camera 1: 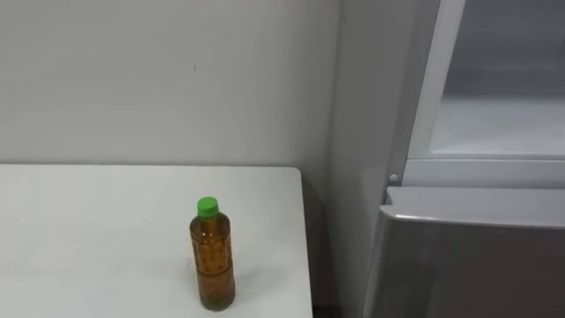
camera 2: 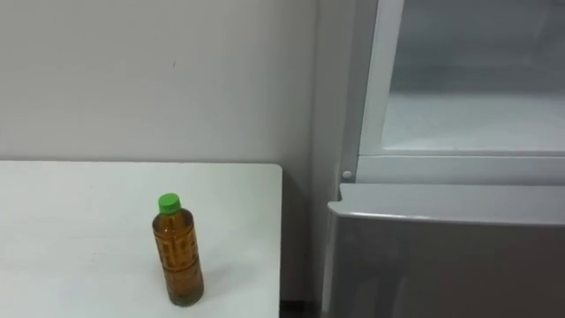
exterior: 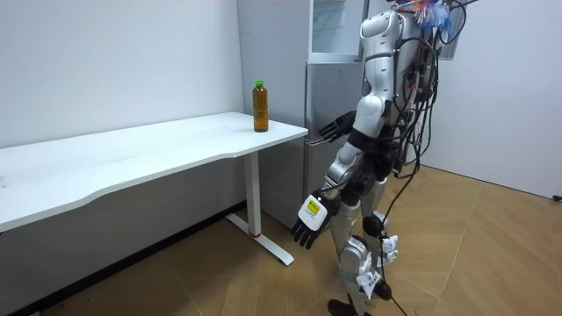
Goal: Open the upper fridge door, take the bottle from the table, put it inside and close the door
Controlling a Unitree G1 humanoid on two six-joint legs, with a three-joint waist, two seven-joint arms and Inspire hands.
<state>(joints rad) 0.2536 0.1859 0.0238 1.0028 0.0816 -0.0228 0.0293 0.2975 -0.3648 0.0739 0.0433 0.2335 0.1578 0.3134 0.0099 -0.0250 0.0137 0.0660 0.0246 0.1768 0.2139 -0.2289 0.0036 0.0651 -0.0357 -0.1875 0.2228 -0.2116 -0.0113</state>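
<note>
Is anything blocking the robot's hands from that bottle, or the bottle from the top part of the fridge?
Nothing visible does. The amber plastic bottle with a green cap stands alone near the white table's corner; the right hand and the left hand are open, short of the table. The grey fridge's upper compartment beside it looks open.

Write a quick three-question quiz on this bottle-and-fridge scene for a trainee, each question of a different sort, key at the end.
1. True or false: the bottle lies on its side.
2. Multiple choice: the bottle's cap is A) red, B) green, C) white.
3. Fill in: the bottle stands on the white ___, to the left of the fridge.

Key: 1 false, it stands upright; 2 B; 3 table.
</note>
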